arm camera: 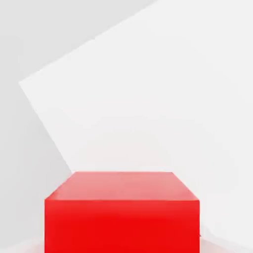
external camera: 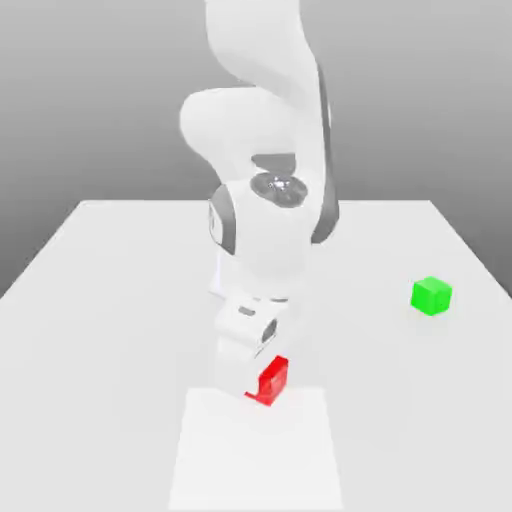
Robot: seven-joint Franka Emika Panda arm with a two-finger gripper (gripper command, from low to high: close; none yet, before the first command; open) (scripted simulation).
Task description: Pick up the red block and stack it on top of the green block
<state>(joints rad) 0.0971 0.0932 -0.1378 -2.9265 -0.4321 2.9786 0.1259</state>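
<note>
Down near the table's [external camera: 90,300] front edge, the gripper [external camera: 262,385] pinches the red block [external camera: 272,380] (on a paler patch), well apart from the green block [external camera: 431,296] toward the exterior view's right.

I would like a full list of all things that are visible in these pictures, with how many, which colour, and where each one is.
red block: one, bright red, on the table near its front edge, right under the arm's hand; the hand view shows it close up.
green block: one, bright green, alone on the table toward the exterior view's right, well apart from the red block.
table: one, white, under both blocks.
lighter patch: one, brighter white rectangle on the table surface, at the front; the red block sits at its far edge.
arm: one, white with grey joints, coming down from the top of the exterior view.
gripper: one, white, lowered onto the red block, jaws closed on it.
</note>
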